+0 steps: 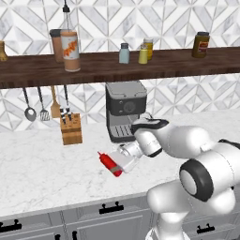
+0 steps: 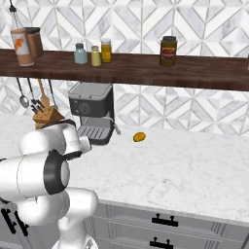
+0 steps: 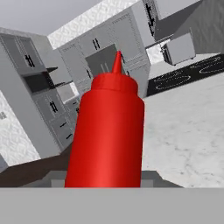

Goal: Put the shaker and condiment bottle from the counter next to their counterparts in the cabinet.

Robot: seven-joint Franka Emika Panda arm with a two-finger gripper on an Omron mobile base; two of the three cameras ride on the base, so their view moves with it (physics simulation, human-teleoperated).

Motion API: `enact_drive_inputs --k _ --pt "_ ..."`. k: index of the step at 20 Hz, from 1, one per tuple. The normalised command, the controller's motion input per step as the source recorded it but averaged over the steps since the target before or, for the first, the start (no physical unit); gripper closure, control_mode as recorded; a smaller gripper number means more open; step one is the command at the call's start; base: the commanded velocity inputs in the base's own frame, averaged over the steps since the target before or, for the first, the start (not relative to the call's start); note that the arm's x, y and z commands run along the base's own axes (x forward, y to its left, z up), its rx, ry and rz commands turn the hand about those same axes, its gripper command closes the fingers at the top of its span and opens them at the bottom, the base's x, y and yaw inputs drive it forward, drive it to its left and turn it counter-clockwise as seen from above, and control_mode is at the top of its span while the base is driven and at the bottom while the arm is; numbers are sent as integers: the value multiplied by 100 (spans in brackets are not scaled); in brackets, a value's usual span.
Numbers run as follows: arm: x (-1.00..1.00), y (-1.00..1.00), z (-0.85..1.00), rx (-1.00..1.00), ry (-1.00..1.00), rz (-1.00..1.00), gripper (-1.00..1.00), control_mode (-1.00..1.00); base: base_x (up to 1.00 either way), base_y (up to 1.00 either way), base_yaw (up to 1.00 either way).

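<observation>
From my left base feed the gripper [image 1: 117, 165] sat low over the counter [image 1: 42, 168], reaching sideways. The condiment bottle [image 1: 108, 162] was tilted just above the marble, base end in at the fingers, nozzle pointing away from them. In the hand feed the red bottle body rose straight out from between the fingertips and blocked most of the frame, nozzle at the far end. Fingers looked closed in on the bottle's sides, but the contact itself was hidden behind the hand, so I couldn't confirm a firm pinch.

The shaker [image 1: 143, 55] was already up on the cabinet [image 1: 140, 65], well above the fingers, just beside the blue-grey shaker [image 1: 124, 53]. The orange-labelled bottle [image 1: 70, 49] stood further along that shelf. A coffee machine [image 1: 124, 110] stood just behind the hand.
</observation>
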Motion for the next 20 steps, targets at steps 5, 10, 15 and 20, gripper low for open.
enact_drive_inputs --k 5,10,15,20 --pt "-31 -19 65 11 -10 -19 100 -100 0 0 0" --pt "-48 -30 72 15 -9 -12 100 -100 0 0 0" --pt "-43 -25 92 15 -4 -7 100 -100 0 0 0" --pt "-41 -13 100 18 0 -4 100 -100 0 0 0"
